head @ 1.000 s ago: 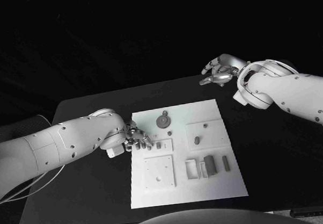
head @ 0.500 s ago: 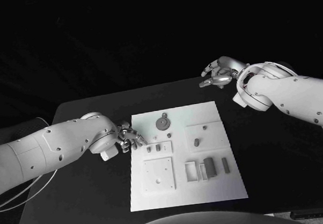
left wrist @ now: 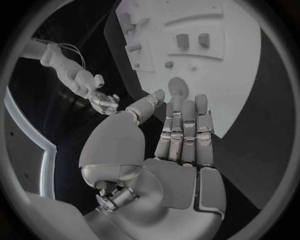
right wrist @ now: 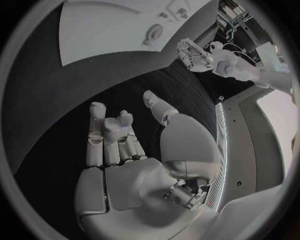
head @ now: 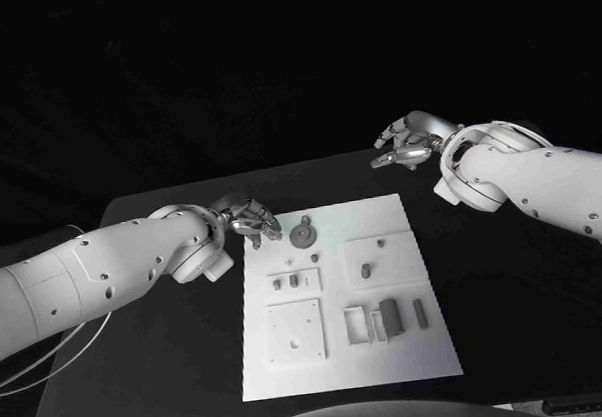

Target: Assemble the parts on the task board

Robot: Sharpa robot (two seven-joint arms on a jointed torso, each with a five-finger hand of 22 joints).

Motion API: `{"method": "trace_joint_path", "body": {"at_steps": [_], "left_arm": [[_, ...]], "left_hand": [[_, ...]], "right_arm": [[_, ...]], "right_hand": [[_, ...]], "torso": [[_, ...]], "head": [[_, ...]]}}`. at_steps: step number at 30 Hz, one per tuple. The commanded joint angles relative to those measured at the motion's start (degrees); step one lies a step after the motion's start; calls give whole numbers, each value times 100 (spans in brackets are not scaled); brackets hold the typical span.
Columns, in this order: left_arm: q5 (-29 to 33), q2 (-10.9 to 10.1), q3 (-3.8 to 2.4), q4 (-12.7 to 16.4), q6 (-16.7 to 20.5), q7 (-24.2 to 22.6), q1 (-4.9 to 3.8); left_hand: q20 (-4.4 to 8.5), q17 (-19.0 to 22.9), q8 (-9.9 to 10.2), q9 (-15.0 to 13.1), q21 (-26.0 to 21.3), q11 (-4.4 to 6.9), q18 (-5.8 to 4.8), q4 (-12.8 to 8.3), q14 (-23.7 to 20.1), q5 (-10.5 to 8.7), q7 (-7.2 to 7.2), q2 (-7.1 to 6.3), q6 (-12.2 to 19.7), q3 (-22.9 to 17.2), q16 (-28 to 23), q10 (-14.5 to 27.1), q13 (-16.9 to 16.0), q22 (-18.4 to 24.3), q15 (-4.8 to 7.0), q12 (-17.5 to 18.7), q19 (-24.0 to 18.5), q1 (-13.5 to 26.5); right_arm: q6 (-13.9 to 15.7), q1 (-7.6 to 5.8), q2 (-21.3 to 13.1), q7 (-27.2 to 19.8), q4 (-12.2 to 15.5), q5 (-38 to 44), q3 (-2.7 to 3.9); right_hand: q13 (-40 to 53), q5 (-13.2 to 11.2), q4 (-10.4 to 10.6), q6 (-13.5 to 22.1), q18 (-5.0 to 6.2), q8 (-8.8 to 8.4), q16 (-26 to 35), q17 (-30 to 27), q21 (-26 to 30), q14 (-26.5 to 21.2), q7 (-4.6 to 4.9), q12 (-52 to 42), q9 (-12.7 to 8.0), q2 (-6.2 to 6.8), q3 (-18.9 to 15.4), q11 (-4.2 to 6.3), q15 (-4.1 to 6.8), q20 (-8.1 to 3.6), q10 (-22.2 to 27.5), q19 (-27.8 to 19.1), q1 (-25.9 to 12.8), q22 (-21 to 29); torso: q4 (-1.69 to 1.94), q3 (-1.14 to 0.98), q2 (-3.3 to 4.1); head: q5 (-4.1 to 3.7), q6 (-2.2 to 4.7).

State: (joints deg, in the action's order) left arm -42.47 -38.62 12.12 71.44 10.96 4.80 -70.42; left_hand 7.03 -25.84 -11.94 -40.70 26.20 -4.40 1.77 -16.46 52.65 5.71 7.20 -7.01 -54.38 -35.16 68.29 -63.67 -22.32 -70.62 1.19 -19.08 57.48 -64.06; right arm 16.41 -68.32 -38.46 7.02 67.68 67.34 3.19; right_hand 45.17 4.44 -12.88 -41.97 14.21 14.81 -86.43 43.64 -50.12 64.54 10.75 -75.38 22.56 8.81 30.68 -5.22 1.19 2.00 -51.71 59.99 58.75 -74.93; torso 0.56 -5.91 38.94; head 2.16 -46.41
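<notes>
Head view: the left robot hand (head: 249, 217) hovers at the far left corner of the task board (head: 404, 358), its fingers apart and holding nothing. In the left wrist view that robot hand (left wrist: 181, 135) stretches its fingers side by side and straight toward the round grey part (left wrist: 178, 86), with the thumb angled off to one side; nothing lies in the palm. The right robot hand (head: 407, 140) is raised over the far edge of the black worktop (head: 526, 285), well apart from the board, fingers loosely curled but spread, and empty; the right wrist view shows its palm (right wrist: 125, 150) bare above the dark worktop.

On the white board, the round part (head: 303, 230) lies near the far edge, just beside the left fingers. Small upright parts (head: 293, 281) stand in a raised square at the left-middle, another small part (head: 367, 268) sits in the right-middle block, and a dark rectangular part (head: 390, 316) stands among pale slots toward the near right.
</notes>
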Motion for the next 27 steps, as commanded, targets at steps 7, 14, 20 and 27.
{"method": "trace_joint_path", "body": {"at_steps": [7,14,20,27], "left_arm": [[-3211,377,57,27,413,-867,-2],[-4044,683,146,-96,671,-1012,24],[-4284,771,147,-144,745,-1081,83],[-4404,886,148,-223,659,-1082,113]], "left_hand": [[62,-164,189,288,294,11,261,5,615,-39,-82,-74,243,62,303,-76,258,-181,85,591,644,-314],[93,-183,299,494,503,-2,390,24,1099,-67,-126,-222,385,140,393,216,563,-331,85,1107,1028,-305],[20,-271,275,584,678,-73,597,52,1433,-64,-60,-344,329,164,591,195,714,-458,20,1288,1354,-313],[22,-357,184,630,826,-74,714,42,1655,-4,-70,-268,148,134,792,71,796,-547,21,1358,1596,-368]], "right_arm": [[-39,11,31,-62,-9,36,1],[-42,30,46,-66,-13,36,1],[-45,34,45,-68,-17,36,1],[-41,35,37,-61,6,36,1]], "right_hand": [[-7,19,28,-1,79,31,-21,-8,35,-37,94,-15,-6,-6,4,1,-19,-50,49,0,-61,-102],[-8,19,28,-1,79,31,-22,-8,34,-36,94,-16,-6,-9,4,2,-19,-50,48,1,-60,-102],[-9,19,28,0,79,31,-22,-8,34,-35,94,-16,-6,-11,4,2,-19,-51,48,2,-60,-102],[-10,18,27,0,79,32,-23,-8,34,-34,94,-17,-7,-12,3,2,-19,-51,48,3,-61,-102]], "torso": [[-4,-6,3],[-20,-8,12],[-11,-9,7],[-11,-3,9]], "head": [[8,16],[4,27],[-21,22],[-37,23]]}}
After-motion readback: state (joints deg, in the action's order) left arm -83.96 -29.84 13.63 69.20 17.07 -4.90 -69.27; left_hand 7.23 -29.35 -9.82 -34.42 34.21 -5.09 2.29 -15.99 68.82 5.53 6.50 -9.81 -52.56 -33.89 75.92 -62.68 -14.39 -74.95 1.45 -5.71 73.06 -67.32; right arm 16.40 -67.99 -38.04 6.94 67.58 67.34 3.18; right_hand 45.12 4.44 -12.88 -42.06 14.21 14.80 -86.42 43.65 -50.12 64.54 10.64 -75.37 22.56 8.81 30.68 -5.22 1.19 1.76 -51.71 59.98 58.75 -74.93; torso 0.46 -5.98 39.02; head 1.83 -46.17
